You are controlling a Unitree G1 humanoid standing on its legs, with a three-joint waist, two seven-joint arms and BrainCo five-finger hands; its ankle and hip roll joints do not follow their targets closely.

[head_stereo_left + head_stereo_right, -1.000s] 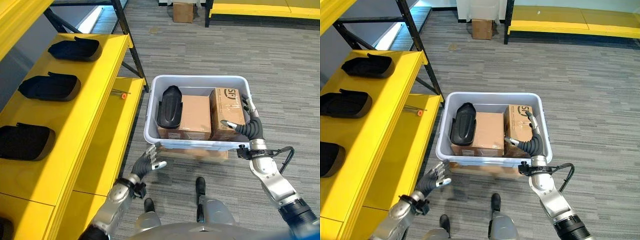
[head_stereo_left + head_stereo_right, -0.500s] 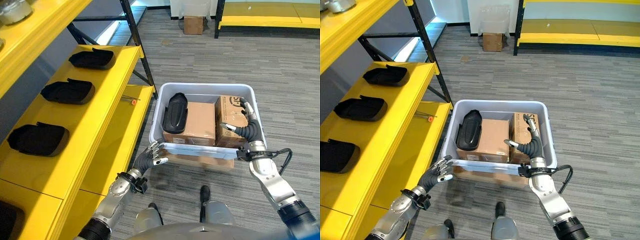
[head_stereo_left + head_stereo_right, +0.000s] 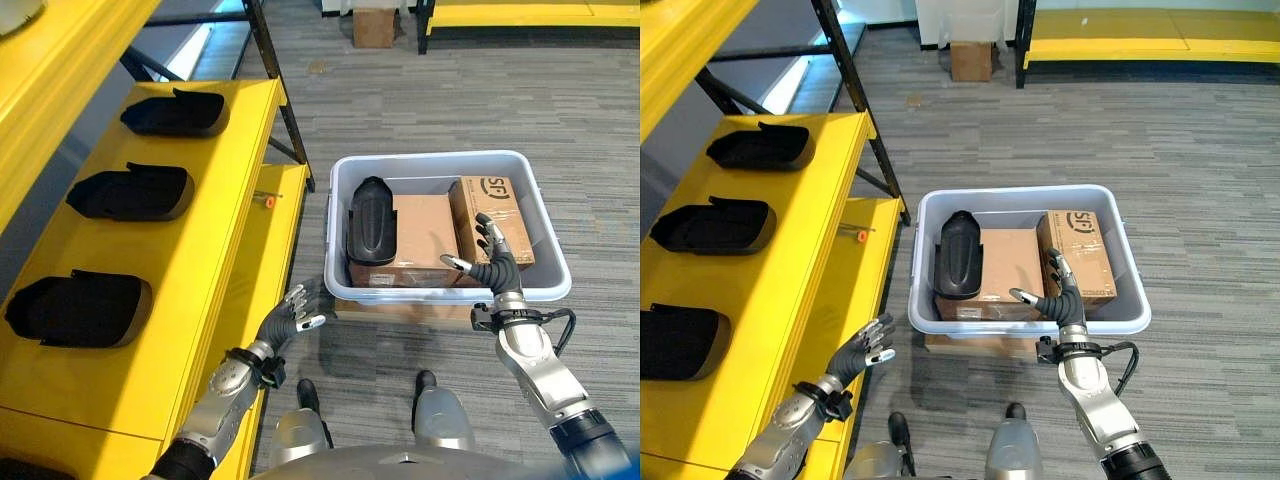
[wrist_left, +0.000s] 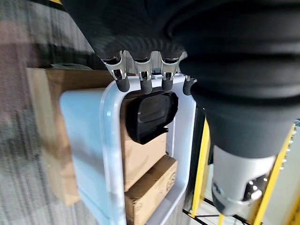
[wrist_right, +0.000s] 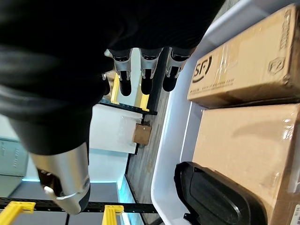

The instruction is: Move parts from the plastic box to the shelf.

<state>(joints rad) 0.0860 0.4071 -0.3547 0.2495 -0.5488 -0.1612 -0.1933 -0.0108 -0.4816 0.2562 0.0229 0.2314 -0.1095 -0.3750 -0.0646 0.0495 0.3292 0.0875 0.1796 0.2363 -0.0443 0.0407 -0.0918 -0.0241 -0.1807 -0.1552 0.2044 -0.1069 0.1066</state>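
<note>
Sitting in the grey plastic box [image 3: 545,290], which stands on a cardboard box, beside two cardboard boxes [image 3: 424,228] is a black part [image 3: 371,219], while the left hand [image 3: 289,320] and right hand [image 3: 494,262] hover near it, fingers spread and holding nothing, beside the yellow shelf [image 3: 215,180].

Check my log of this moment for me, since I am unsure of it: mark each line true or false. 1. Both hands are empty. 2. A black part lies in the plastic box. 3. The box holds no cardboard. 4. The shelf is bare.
1. True: the left hand and the right hand are open and hold nothing.
2. True: a black part lies in the plastic box, at its left end.
3. False: two cardboard boxes sit beside the part.
4. False: black parts already lie on the yellow shelf.
</note>
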